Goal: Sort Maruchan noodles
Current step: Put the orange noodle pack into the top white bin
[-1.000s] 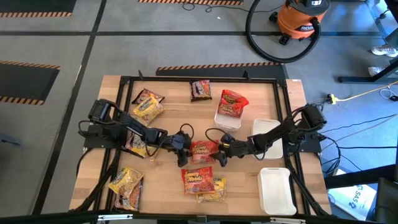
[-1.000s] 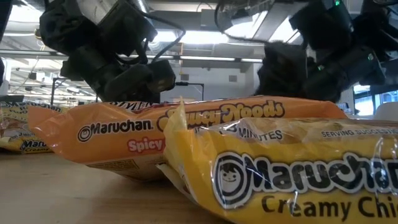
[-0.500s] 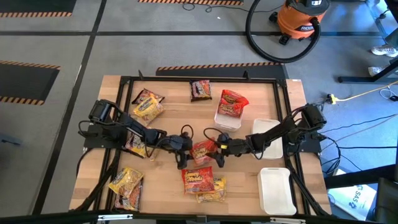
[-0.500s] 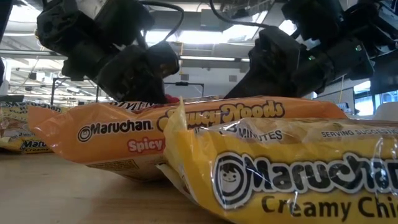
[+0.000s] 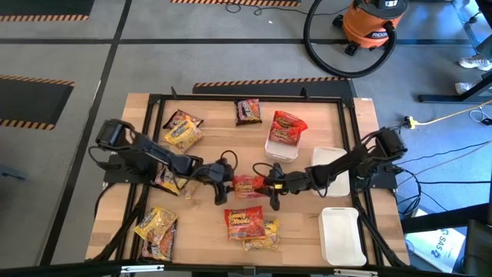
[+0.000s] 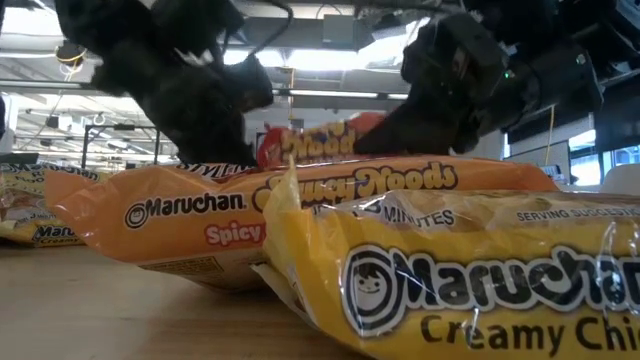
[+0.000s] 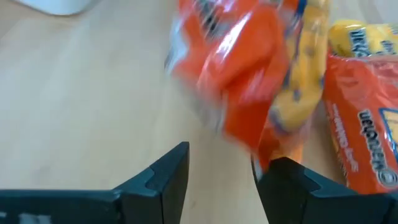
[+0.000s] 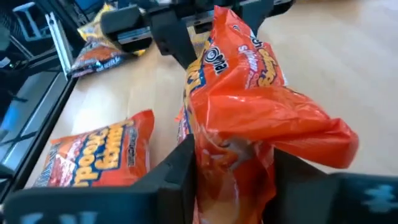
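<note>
— Since a second ago the red packet (image 5: pixel 250 185) has come up off the counter (image 5: pixel 207 158); in the low view it now shows above the packets in front, where before it was hidden behind them.

— Who has it?

— The right gripper (image 5: pixel 270 185): its jaws have drawn in and are clamped on one end of it. The left gripper (image 5: pixel 225 185) faces it from the other side, jaws apart with bare wood between them and the packet just ahead of their tips.

— What lies around them?

— Just near the two grippers, toward the counter's front edge, lies an orange-red packet (image 6: pixel 300 215) with a yellow packet (image 6: pixel 470 280) against it. Another packet (image 5: pixel 167 178) is half covered by the left arm. Three white trays: one tray (image 5: pixel 278 151) beyond the right jaws holds a red packet (image 5: pixel 287 127), a second tray (image 5: pixel 330 158) sits under the right arm, and a third tray (image 5: pixel 342 235) is out by the right arm's side. One dark brown packet (image 5: pixel 247 111) lies well beyond the jaws; more packets lie in two small heaps on the left arm's side, too overlapped to count.

— Any writing?

— "Maruchan" and "Spicy" on the orange-red one; "Maruchan" and "Creamy Chi", cut off, on the yellow. On the floor beyond stands an orange shop vacuum (image 5: pixel 373 23).
</note>
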`<action>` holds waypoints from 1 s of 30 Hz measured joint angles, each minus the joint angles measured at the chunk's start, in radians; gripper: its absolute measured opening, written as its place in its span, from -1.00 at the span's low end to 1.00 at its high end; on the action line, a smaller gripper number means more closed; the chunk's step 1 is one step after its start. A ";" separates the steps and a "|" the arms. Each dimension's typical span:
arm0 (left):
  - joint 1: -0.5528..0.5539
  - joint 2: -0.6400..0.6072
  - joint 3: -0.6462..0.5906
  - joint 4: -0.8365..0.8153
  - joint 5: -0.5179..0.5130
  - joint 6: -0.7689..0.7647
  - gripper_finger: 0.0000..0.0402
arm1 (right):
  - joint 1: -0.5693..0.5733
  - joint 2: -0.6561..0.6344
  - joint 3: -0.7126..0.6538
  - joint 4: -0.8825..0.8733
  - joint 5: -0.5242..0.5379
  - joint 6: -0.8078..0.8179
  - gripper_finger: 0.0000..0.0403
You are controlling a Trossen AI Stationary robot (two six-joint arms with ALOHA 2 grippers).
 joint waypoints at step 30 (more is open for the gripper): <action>0.019 -0.246 -0.211 0.533 0.009 0.122 0.02 | -0.001 -0.164 -0.003 -0.079 0.172 -0.264 -0.48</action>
